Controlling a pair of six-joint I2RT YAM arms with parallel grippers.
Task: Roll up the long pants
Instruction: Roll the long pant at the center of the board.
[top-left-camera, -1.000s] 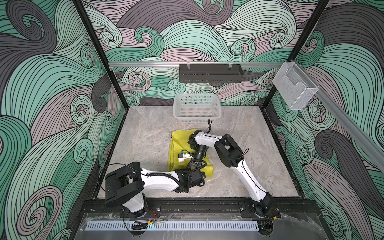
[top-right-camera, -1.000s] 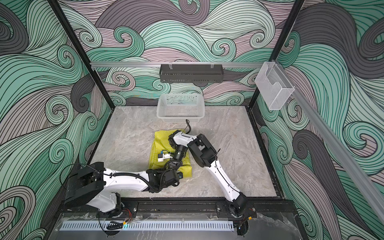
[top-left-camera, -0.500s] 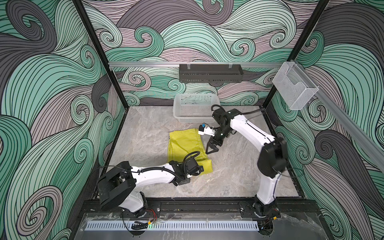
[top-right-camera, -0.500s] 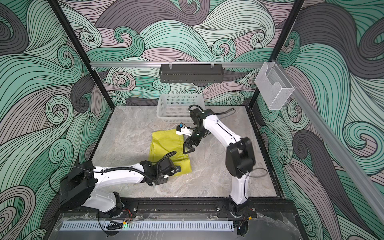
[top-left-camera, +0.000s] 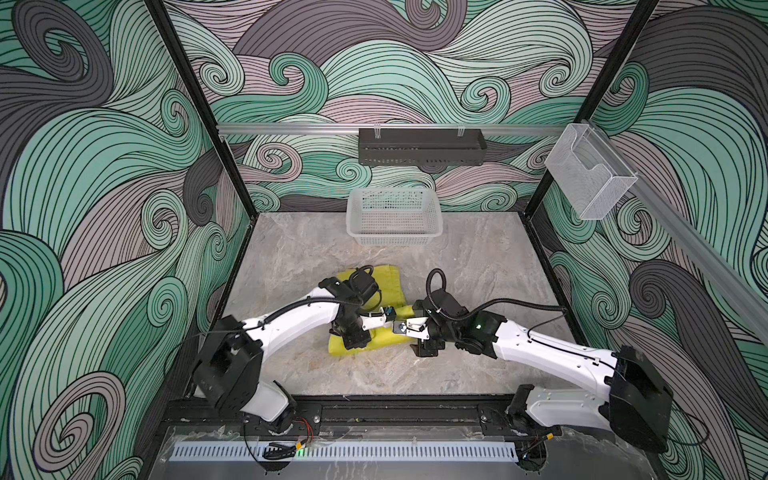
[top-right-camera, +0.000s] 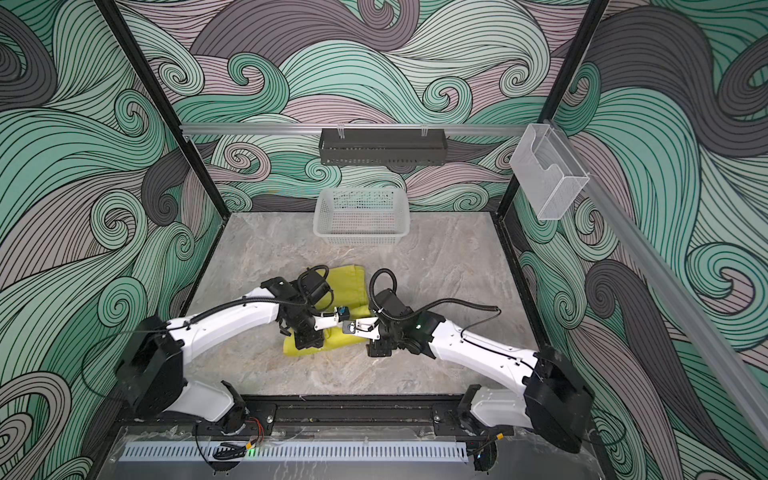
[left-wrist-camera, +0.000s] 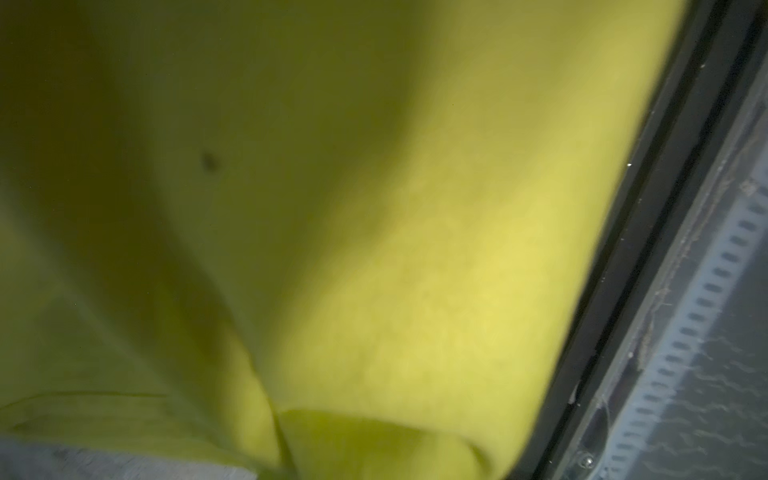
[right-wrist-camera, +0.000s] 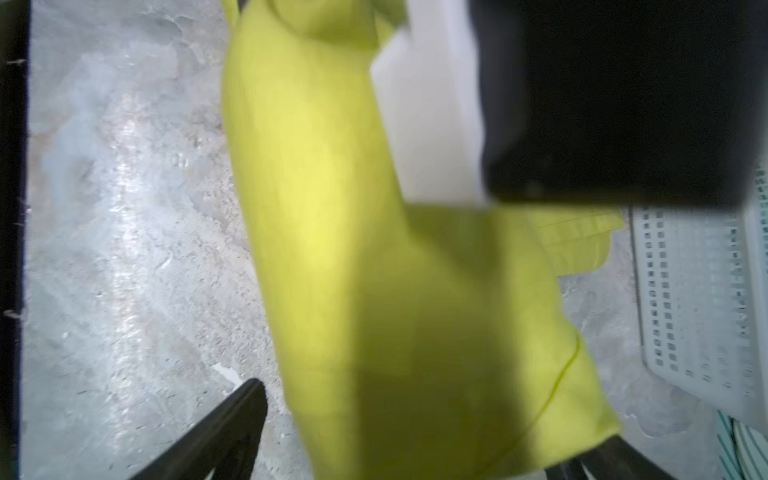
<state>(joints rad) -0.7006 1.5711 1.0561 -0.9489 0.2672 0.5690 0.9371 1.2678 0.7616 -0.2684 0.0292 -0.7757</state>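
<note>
long pants (top-left-camera: 388, 286): yellow-green, near end lifted in a loose fold, on marble counter (top-left-camera: 291, 257) | left gripper (top-left-camera: 353, 338): clamped on the fabric | right gripper (right-wrist-camera: 436, 415): jaws apart, straddling the fold's end

A: What sort of place is this?
B: A robot test cell, a lab enclosure; two white robot arms (top-left-camera: 299, 318) mounted on a black base rail (top-left-camera: 395, 412); black frame posts (top-left-camera: 196, 104); printed swirl-pattern walls (top-left-camera: 104, 166); a marble-look tabletop (top-left-camera: 291, 257); a black tray (top-left-camera: 422, 146) hung on an aluminium rail (top-left-camera: 291, 127).
</note>
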